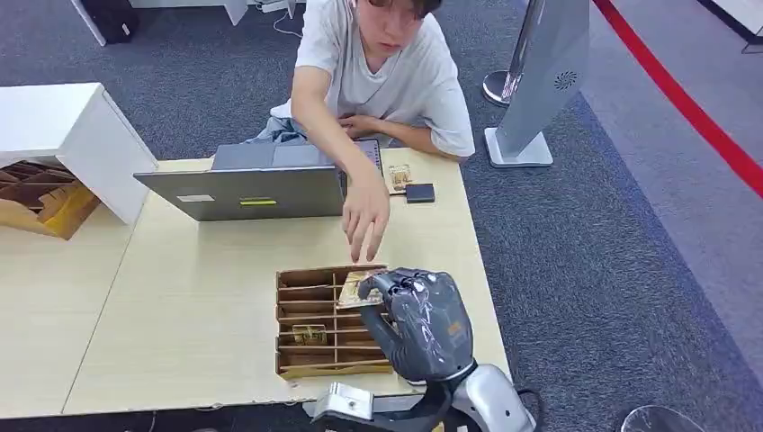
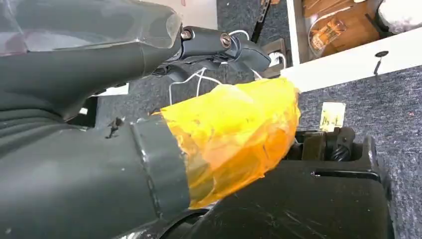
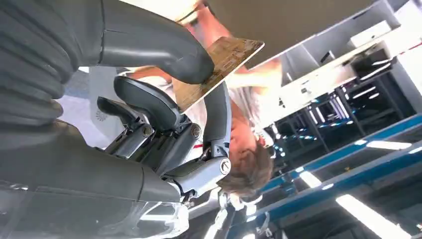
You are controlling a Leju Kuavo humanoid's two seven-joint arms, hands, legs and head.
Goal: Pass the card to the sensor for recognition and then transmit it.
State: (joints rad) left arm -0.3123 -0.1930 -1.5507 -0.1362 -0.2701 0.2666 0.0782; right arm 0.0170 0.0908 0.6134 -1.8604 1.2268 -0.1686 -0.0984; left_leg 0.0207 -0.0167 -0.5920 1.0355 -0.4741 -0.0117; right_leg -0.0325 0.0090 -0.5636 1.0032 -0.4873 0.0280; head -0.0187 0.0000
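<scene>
While a person's hand (image 1: 364,211) reached toward it, the right hand (image 1: 419,321) pinched one card (image 1: 356,290) between thumb and fingers above the wooden divider tray (image 1: 292,349), which apparently held a second card (image 1: 309,335). One laptop (image 1: 243,191) stood on the pale table (image 1: 180,306) over grey carpet (image 1: 612,270); the left hand's (image 2: 149,99) grasp could not be told.

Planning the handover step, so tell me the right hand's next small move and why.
Probably lift the card slightly toward the person's fingers. The right hand pinches the card between thumb and fingers above the wooden card tray, and the person's hand hovers close to it, so move slowly.
</scene>
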